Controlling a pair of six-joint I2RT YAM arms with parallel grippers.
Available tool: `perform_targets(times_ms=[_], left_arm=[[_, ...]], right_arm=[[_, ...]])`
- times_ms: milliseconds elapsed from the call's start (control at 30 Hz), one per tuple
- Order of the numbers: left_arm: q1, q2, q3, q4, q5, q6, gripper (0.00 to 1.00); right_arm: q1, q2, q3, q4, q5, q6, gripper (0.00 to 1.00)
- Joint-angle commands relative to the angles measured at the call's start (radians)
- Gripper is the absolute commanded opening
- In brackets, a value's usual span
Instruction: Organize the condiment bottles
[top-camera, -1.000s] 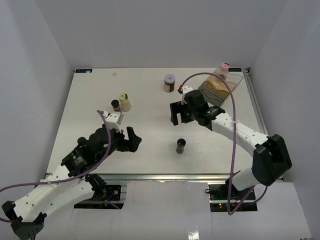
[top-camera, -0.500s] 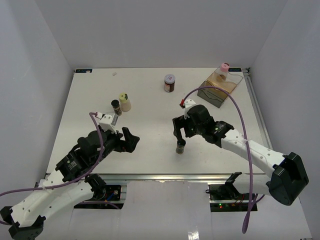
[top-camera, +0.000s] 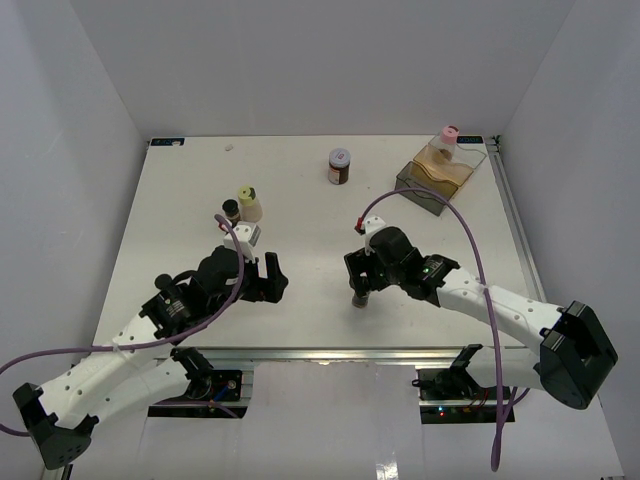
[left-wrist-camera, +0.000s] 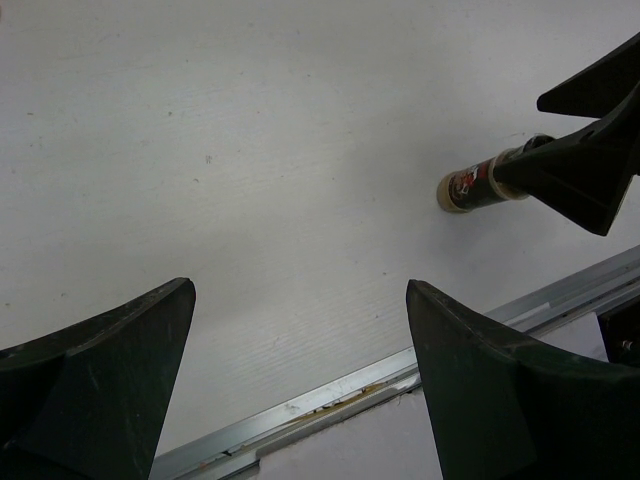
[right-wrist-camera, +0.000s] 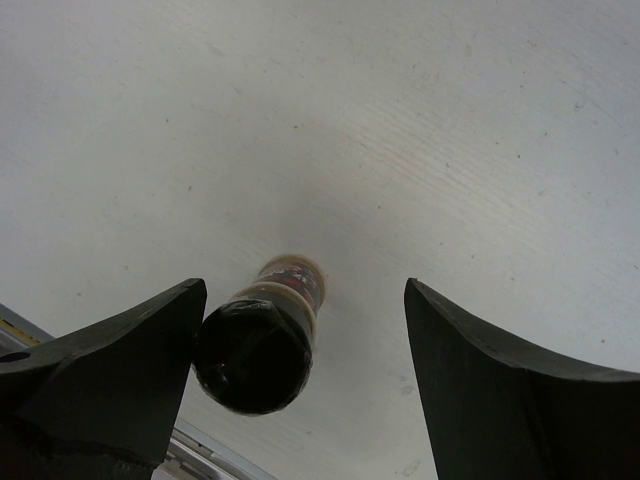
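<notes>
White table (top-camera: 300, 190), walled on three sides. Two arms reach in from the near edge.

Right arm: gripper (top-camera: 360, 282) low over the near middle of the table. Jaws apart. A small dark bottle with a black cap (right-wrist-camera: 262, 340) stands upright between them, right up against one finger (right-wrist-camera: 120, 380); cannot tell if it touches. There is a wide gap to the other finger, so the bottle is not clamped.

Left arm: gripper (left-wrist-camera: 300, 290) well above bare table, left of the right one. Jaws wide apart, nothing between them.

Amber plastic tray (top-camera: 418, 190) at the far right corner. A pink-capped bottle (top-camera: 449, 137) stands at its far end.

Brown jar with a white lid (top-camera: 339, 166) far centre, alone.

Cream bottle with a pale yellow cap (top-camera: 249, 204) left of centre. A smaller dark bottle (top-camera: 231, 211) stands just beside it on the left.
</notes>
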Motion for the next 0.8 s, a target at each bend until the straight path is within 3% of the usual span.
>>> perform_targets(times_ms=[0, 400, 467, 500, 600, 667, 767], left_arm=[[-0.002, -0.007, 0.018, 0.002, -0.020, -0.006, 0.98], [-0.002, -0.009, 0.007, 0.009, -0.024, -0.002, 0.98], [-0.002, -0.013, 0.004, 0.011, -0.023, -0.002, 0.98], [-0.002, -0.015, 0.004, 0.009, -0.025, -0.002, 0.98], [-0.002, -0.022, 0.003, 0.008, -0.025, -0.002, 0.98], [-0.002, -0.027, 0.003, 0.009, -0.025, -0.003, 0.98], [-0.002, -0.032, 0.003, 0.010, -0.024, -0.003, 0.98]], right_arm=[[0.021, -0.008, -0.026, 0.058, 0.021, 0.020, 0.86], [0.062, -0.004, -0.037, 0.062, 0.051, 0.038, 0.76], [0.064, -0.001, -0.033, 0.058, 0.051, 0.037, 0.64], [0.064, 0.001, -0.030, 0.056, 0.051, 0.036, 0.64], [0.072, 0.002, -0.018, 0.035, 0.062, 0.040, 0.40], [0.073, -0.002, -0.006, 0.023, 0.074, 0.040, 0.17], [0.071, -0.009, 0.030, 0.004, 0.141, 0.023, 0.08]])
